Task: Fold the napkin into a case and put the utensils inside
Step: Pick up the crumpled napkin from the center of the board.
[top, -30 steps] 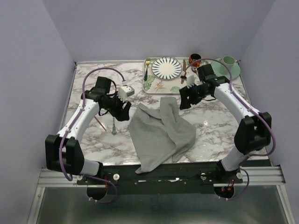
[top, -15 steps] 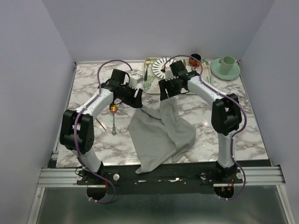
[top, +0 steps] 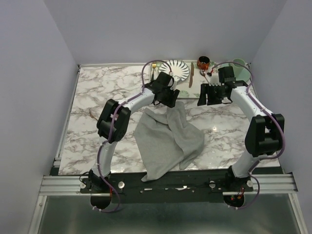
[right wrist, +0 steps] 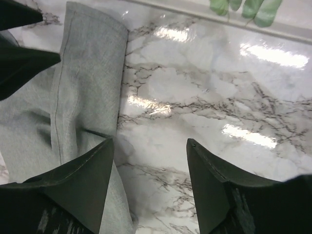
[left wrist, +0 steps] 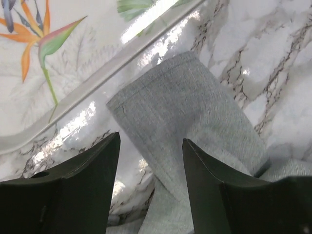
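Open table (right wrist: 204, 92) right of napkin (top: 165, 139); tray (left wrist: 83, 53) blocks beyond it.

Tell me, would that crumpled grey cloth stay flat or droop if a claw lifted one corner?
Probably droop: the plain grey soft cloth napkin lies in loose folds, so it looks floppy. It seems thin and light, its folded end hugging the glossy marble table. Pushed, it would likely bunch up rather than slide whole.
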Controlling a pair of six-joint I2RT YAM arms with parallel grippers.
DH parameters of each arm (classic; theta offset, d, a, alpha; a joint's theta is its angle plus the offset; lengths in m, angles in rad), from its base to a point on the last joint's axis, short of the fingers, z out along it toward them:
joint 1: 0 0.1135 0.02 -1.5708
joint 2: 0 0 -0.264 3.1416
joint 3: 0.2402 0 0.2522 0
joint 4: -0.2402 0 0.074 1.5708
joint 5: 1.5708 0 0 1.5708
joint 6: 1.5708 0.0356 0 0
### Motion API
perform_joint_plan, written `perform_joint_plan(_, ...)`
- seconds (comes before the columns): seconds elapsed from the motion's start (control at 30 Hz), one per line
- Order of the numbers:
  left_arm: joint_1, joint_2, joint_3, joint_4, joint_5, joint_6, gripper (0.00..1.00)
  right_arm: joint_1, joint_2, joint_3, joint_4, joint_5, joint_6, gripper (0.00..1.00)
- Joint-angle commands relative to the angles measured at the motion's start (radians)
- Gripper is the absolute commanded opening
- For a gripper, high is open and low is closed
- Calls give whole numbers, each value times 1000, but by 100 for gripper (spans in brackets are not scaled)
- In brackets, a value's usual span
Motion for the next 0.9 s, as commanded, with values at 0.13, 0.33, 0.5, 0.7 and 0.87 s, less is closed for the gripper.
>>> perform_joint_plan(0.13, -36, 146, 174, -64, -175, -32, 58, 1, -39, -79, -18, -99, -17, 70)
perform_joint_plan(0.33, -50, 199, 220, -96, -266, -28, 55, -17, -65, -98, -24, -116, -51, 71)
perform_joint_plan(0.5, -50, 239, 232, -118, -285, -31, 51, -32, -77, -116, -27, -132, -57, 71)
perform_joint_plan(0.7, -61, 305, 302, -179, -255, -11, 50, -46, -85, -119, -36, -141, -60, 72)
perform_joint_plan(0.87, -107, 331, 333, -217, -205, 67, 31, -63, -94, -116, -48, -168, -62, 73)
